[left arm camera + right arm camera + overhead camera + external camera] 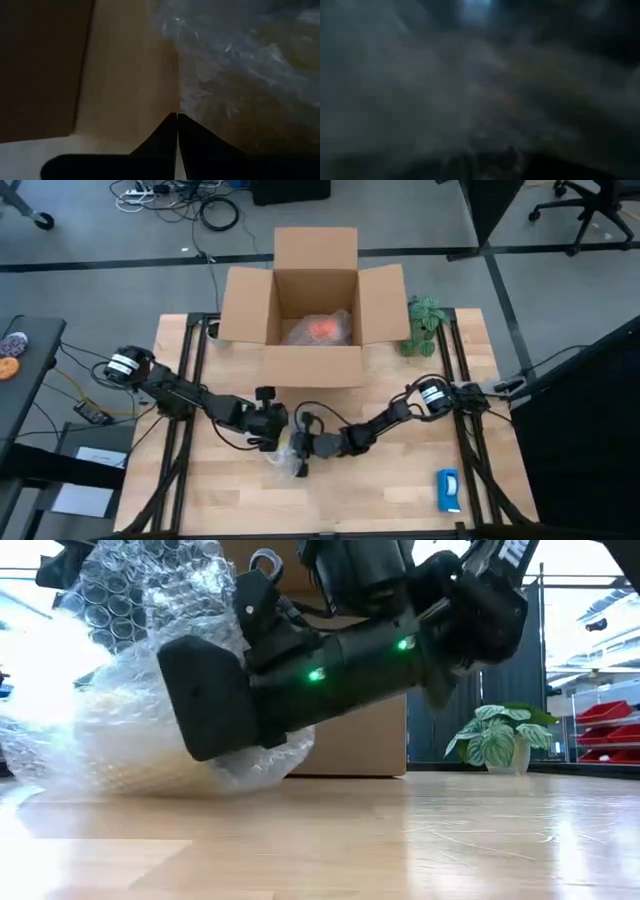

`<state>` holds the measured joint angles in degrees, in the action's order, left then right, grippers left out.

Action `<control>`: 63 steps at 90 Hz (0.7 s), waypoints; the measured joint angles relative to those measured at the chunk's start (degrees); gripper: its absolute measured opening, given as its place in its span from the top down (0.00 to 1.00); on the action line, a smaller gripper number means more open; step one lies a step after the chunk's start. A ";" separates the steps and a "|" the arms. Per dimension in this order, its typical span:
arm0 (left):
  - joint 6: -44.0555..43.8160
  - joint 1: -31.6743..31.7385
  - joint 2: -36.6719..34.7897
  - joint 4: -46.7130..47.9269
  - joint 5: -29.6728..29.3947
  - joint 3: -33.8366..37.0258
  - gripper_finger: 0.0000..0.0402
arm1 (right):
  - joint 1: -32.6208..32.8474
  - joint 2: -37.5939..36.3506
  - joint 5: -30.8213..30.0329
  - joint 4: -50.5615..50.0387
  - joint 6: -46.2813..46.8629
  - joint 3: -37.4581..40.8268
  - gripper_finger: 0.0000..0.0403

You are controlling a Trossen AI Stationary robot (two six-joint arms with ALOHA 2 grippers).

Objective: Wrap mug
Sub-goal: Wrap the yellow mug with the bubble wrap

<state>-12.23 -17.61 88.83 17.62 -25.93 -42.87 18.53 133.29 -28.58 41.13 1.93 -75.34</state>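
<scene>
From where I stand, the left arm reaches in across the bench (400, 500) and its left gripper (278, 442) sits at the near edge of a crumpled bubble wrap bundle (283, 462); the left wrist view shows its two fingers pressed together, tips meeting, apparently with nothing between them. Just to the right, the right gripper (303, 448) is buried in the same plastic from the other side, and I cannot tell whether it is clenched or released, since its own camera sees only grey film. The mug (324, 327) is most likely between them: a separate small orange shape lies inside the open cardboard box (300, 365) at the far side of the bench, already under some clear wrap. Whatever the bundle near the grippers holds is pale and blurred in the low view, so I can't be sure of it. To do this step well, I'd judge one gripper should pin the loose flap down while the other draws the sheet snug and tucks it under, slowly, so the film doesn't spring open or slide on the wood. Further right a small potted plant (422, 326) stands by the box, and a flat blue-and-white object (448, 489) lies near the front corner
</scene>
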 joint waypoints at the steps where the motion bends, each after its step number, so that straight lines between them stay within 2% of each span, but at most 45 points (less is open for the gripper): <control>1: -0.05 0.00 0.02 -0.12 -0.02 0.00 1.00 | 0.11 -0.30 -0.21 -0.63 0.04 0.10 0.81; 23: -0.01 0.02 0.20 -1.65 -1.02 -0.09 1.00 | 3.08 -6.28 -4.01 -13.12 2.34 1.39 0.81; 45: 0.90 0.02 0.20 -2.48 -1.50 -0.02 1.00 | 5.53 -7.39 -5.10 -21.79 11.41 1.39 0.81; 63: 0.90 0.02 0.25 -2.42 -1.64 0.02 1.00 | 8.86 -8.17 -7.70 -24.80 15.86 1.43 0.81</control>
<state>-11.33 -17.58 89.08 15.20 -27.57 -42.85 27.39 125.12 -36.28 16.33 17.79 -73.91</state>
